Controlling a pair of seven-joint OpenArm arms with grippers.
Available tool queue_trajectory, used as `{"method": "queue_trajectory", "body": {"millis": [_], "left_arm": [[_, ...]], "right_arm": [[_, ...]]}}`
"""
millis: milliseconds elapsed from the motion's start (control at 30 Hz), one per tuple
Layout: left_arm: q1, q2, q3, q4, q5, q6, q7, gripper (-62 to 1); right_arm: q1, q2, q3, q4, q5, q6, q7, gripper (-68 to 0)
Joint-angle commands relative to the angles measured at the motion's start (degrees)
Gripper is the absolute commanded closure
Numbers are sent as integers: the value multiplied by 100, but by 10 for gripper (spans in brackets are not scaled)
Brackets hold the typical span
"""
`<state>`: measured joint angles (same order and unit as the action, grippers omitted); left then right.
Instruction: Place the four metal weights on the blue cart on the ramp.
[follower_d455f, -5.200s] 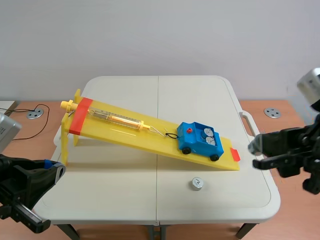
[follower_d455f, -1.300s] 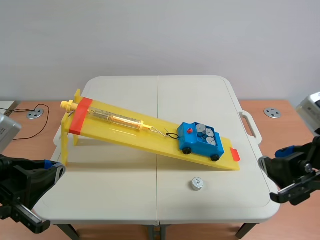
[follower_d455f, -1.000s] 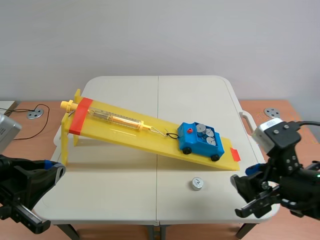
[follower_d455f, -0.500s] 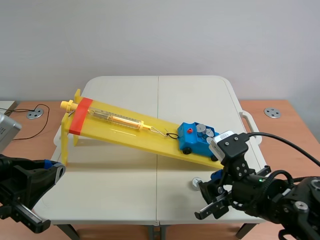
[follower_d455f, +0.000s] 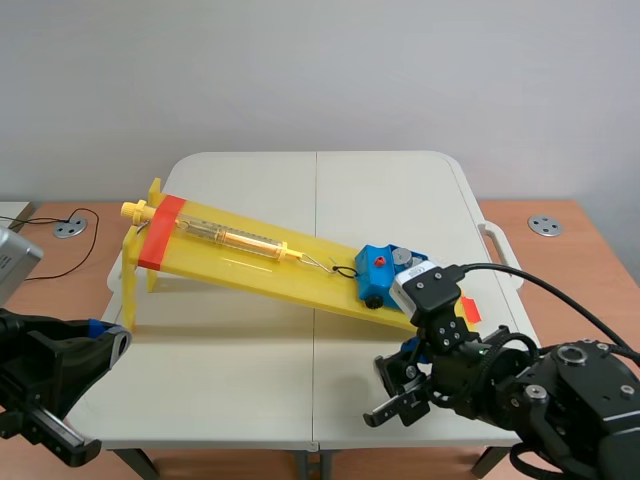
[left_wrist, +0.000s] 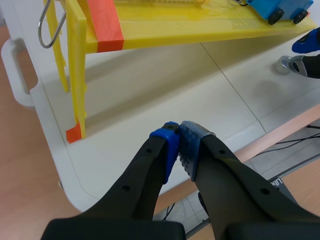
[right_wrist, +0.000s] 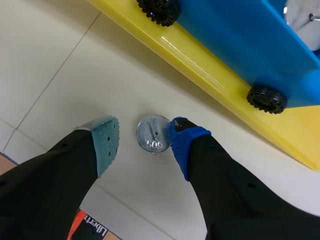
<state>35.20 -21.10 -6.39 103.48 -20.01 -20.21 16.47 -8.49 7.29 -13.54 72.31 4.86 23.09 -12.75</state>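
Your right end effector (right_wrist: 142, 139) is down at the worktop (right_wrist: 60, 65), fingers spread with the loose metal weight (right_wrist: 154, 134) lying flat between them. The blue pad (right_wrist: 184, 142) is right at the disc's rim and the grey-green pad (right_wrist: 105, 142) stands off on the other side, so nothing is pinched yet. Just ahead runs the low end of the yellow ramp (right_wrist: 200, 70), and on it sits the blue cart (right_wrist: 240, 40), wheels on the slope. Silver discs (follower_d455f: 403, 256) show in the cart's tray, but your arm covers part of it, so there's no counting them. Your left end effector (left_wrist: 179, 142) hangs over the worktop's near corner by the ramp's tall end, pads pressed together on nothing. My read: no other loose weight is in sight, so this one needs gripping, lifting and setting in the cart.
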Motion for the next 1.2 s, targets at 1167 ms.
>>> {"method": "queue_trajectory", "body": {"millis": [1167], "left_arm": [[-109, 44, -37, 291, -444, -103, -590, -36]], "right_arm": [[-17, 387, 48, 1270, 385, -463, 271, -7]]}}
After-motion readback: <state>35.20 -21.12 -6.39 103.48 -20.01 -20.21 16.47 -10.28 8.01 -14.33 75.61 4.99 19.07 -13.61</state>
